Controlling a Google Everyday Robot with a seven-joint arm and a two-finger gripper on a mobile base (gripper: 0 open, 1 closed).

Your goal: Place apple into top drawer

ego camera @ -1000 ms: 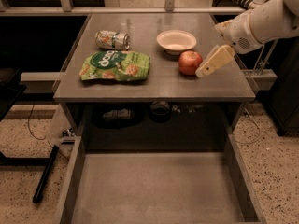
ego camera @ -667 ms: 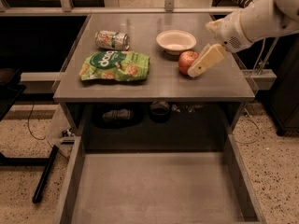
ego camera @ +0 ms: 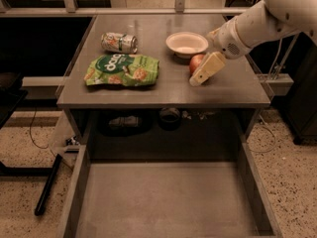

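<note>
The red apple (ego camera: pixel 195 62) sits on the grey tabletop (ego camera: pixel 163 90), just in front of the white bowl. My gripper (ego camera: pixel 199 74) comes in from the right on a white arm and is down at the apple, its cream tip covering the apple's right and front side. The top drawer (ego camera: pixel 163 202) is pulled out wide open below the table's front edge; its flat grey bottom holds nothing.
A white bowl (ego camera: pixel 186 43) stands behind the apple. A green chip bag (ego camera: pixel 122 70) and a can on its side (ego camera: pixel 119 42) lie on the table's left half. Dark items (ego camera: pixel 170 117) sit on the shelf under the tabletop. A black bar (ego camera: pixel 47 185) lies on the floor at left.
My gripper has moved left and slightly down, from beside the apple to right against it, now covering part of it. The apple has not moved.
</note>
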